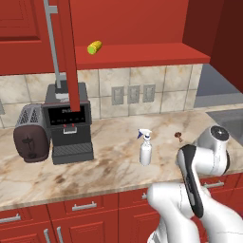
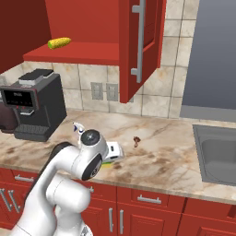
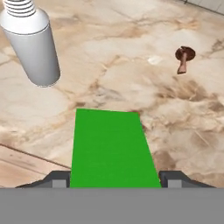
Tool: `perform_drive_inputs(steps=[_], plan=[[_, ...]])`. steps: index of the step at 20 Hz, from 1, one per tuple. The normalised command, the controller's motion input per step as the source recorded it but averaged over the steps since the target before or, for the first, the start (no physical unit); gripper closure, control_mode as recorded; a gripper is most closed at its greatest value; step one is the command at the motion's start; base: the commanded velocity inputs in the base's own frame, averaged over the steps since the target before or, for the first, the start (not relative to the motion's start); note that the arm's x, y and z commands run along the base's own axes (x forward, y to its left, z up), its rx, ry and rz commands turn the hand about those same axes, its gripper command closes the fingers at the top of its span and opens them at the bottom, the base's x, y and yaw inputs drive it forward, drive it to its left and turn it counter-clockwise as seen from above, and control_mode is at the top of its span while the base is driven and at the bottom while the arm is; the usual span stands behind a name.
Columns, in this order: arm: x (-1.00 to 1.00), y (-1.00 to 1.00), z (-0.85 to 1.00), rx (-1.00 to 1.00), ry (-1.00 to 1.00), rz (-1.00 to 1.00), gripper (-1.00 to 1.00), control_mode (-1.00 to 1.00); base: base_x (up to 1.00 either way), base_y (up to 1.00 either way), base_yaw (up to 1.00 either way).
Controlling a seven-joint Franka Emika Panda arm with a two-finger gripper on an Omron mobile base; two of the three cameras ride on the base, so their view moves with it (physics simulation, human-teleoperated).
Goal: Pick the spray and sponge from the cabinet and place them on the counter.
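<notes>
In the hand view the green sponge (image 3: 113, 148) lies flat between my gripper's (image 3: 116, 180) two dark fingertips, which press on its side edges just above the marbled counter (image 3: 131, 70). The right base view shows the gripper (image 2: 114, 156) low over the counter (image 2: 161, 159) near its front edge, with the sponge's yellow-green edge (image 2: 109, 162) under it. The white spray (image 1: 145, 149) stands upright on the counter (image 1: 104, 161), close to the left of the gripper. Its nozzle (image 2: 78, 127) peeks out behind my arm, and its body (image 3: 33, 43) is at the upper left in the hand view. The red cabinet (image 1: 142, 54) hangs open above.
A yellow-green corn-like thing (image 1: 94, 47) lies on the cabinet shelf (image 2: 73, 51). A black coffee machine (image 1: 69, 123) and a toaster (image 1: 31, 133) stand at the left. A small brown object (image 3: 183, 57) lies on the counter beyond the sponge. The open cabinet door (image 2: 138, 46) hangs overhead, and a sink (image 2: 219, 152) lies to the right.
</notes>
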Motion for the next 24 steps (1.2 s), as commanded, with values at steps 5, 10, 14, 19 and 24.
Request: perform_drive_inputs(steps=[5,10,14,19,24], plan=[[0.35,0.00,-0.49,0.00,-0.12,0.00,1.00,-1.00,0.00,0.00,0.00],[0.32,0.00,-0.51,-0.02,-0.06,0.00,1.00,-1.00,0.00,0.00,0.00],[0.16,0.00,-0.47,-0.08,-0.01,0.00,1.00,-1.00,0.00,0.00,0.00],[0.16,0.00,-0.49,-0.09,0.00,0.00,1.00,-1.00,0.00,0.00,0.00],[0.24,0.00,-0.53,-0.06,-0.02,0.00,1.00,-1.00,0.00,0.00,0.00]])
